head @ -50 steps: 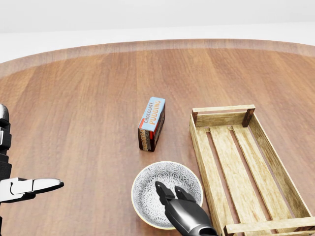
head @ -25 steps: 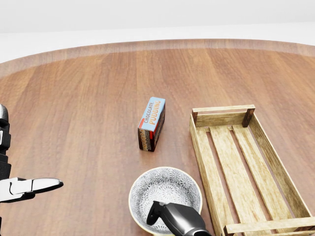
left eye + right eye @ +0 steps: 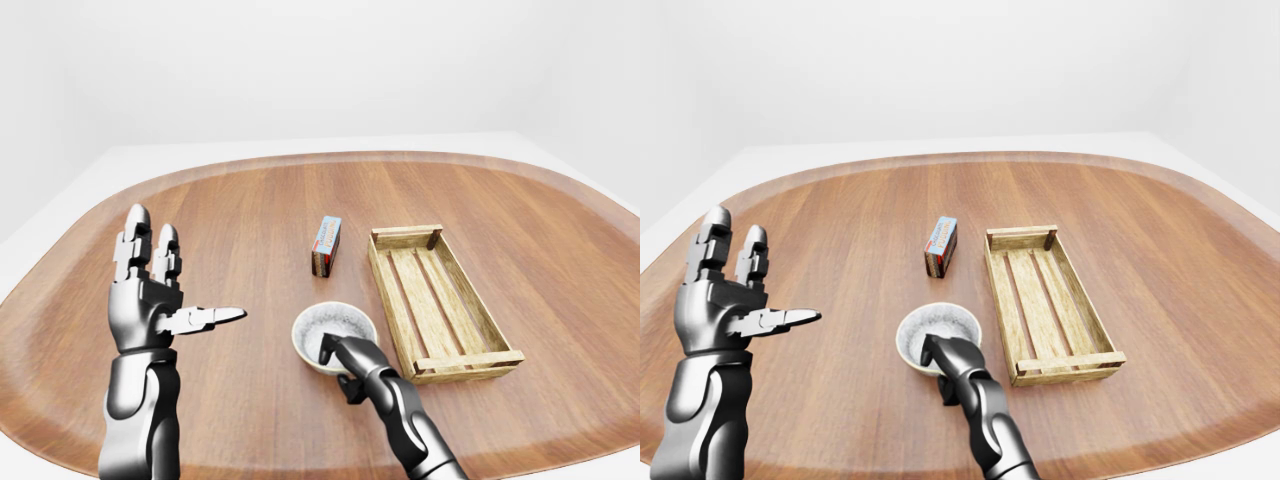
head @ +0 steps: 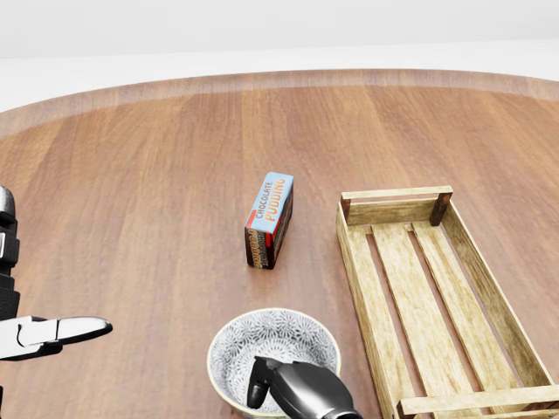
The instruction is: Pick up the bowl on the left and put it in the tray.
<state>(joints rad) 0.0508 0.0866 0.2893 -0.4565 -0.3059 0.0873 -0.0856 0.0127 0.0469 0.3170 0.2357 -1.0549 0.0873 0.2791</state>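
view: left-eye
left hand (image 3: 148, 296): is raised at the view's left, well apart from every object; the fingers are spread upright and the thumb is stretched toward the view's right, with nothing held.
right hand (image 3: 348, 362): is brought in from the bottom edge; one finger is hooked inside the bowl's lower rim and the thumb is set outside under it, so the rim is pinched.
bowl (image 3: 338, 320): grey-white and patterned; it is placed just left of the wooden tray's lower end, outside it.
wooden tray (image 3: 388, 296): a slatted crate laid lengthwise up the view, right of centre.

view: head
chocolate pudding box (image 4: 269, 218): is stood on a long edge above the bowl and left of the tray's upper end, apart from both; "CHOCOLATE PUDDING" is read on its top face.
bowl and tray: a strip of bare wood is seen between them; whether the bowl is lifted cannot be told.
left hand here: only the thumb and part of the palm and of an upright finger are shown at the left edge.

view: right-eye
table (image 3: 840, 220): a rounded wooden top with a paler rim, on which box and tray are set.
pinch: the dark fingers are again seen closed over the bowl's lower rim.
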